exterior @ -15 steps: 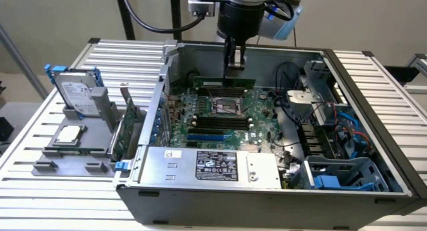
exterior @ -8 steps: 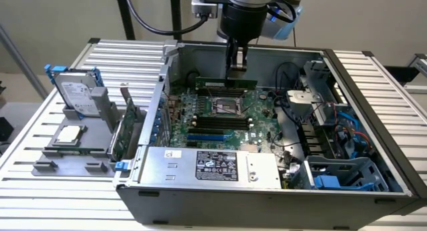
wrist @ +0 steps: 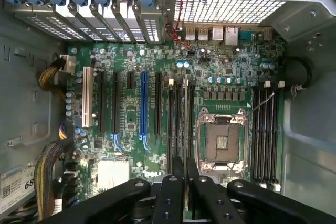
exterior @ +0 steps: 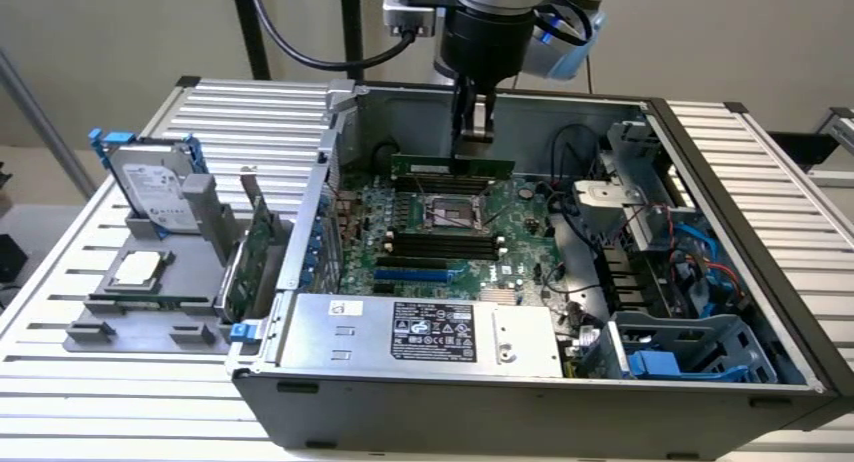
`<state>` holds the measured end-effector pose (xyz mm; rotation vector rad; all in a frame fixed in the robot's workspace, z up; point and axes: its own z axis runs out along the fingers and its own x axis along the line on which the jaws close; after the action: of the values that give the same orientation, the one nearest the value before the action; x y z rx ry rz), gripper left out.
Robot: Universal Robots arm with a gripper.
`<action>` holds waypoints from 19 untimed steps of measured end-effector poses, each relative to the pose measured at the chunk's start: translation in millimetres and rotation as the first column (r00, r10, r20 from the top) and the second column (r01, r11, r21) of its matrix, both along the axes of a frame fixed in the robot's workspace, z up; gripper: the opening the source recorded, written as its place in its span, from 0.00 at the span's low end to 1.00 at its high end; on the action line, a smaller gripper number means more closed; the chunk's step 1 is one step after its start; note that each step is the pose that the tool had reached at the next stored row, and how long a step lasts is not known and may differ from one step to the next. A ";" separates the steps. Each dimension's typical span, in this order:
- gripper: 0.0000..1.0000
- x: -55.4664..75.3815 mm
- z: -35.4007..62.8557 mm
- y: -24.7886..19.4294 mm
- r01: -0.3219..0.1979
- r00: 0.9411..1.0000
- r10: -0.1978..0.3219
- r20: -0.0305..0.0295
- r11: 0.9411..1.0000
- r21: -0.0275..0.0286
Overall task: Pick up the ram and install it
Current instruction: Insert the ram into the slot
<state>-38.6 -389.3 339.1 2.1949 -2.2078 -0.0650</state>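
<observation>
Slatted worktop carries an open computer case; the claw is pinched shut on the ram, holding it level just above the motherboard. Pickup looks done; seating it in a slot is not yet done

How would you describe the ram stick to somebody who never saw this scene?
Look into the open computer case, above the far edge of its green motherboard. There the black gripper holds the ram: a long, narrow green stick, the only board gripped rather than seated or racked.
</observation>
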 end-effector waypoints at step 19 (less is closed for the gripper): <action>0.00 0.2 -23.4 -0.3 0.014 1.000 -0.014 0.000 1.000 0.000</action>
<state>-38.4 -389.7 315.8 2.1798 -2.2230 -0.0651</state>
